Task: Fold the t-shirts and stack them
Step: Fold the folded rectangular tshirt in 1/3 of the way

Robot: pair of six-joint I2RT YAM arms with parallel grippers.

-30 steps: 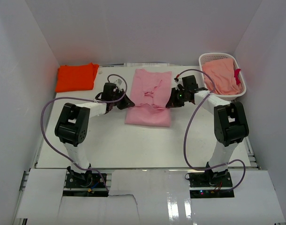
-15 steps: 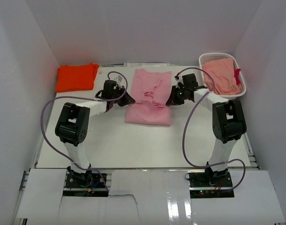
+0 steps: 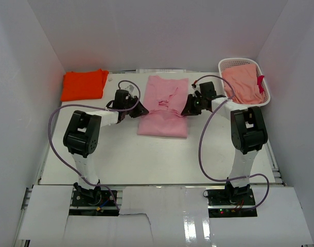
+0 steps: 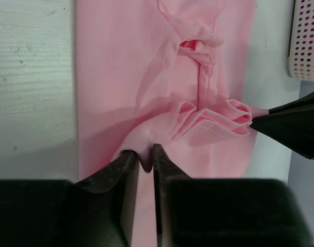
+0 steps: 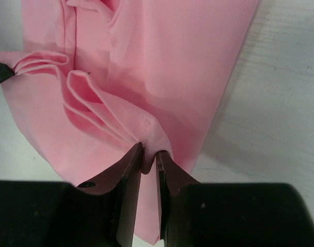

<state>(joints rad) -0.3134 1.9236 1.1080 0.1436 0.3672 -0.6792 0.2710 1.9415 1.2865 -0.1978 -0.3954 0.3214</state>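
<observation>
The light pink t-shirt [image 3: 163, 105] lies in the middle of the table, partly folded, with a bunched ridge across its middle. My left gripper [image 3: 140, 110] is just opening to let go of a pinch of its left edge [image 4: 145, 149]. My right gripper [image 3: 186, 109] is just opening to let go of a pinch of its right edge [image 5: 149, 152]. The cloth between them is gathered in pleats [image 4: 208, 121]. The right gripper's fingers [image 4: 293, 126] show at the right of the left wrist view. The bright orange t-shirt [image 3: 84, 84] lies folded at the back left, away from both grippers.
A white lattice basket [image 3: 225, 65] at the back right holds a salmon-pink cloth [image 3: 243, 82]; its wall shows in the left wrist view [image 4: 307, 41]. White walls close in the table on three sides. Purple cables loop from both arms.
Both grippers have moved a little toward the back of the table with the pink shirt's edges pinched, drawing the middle fold farther back.
</observation>
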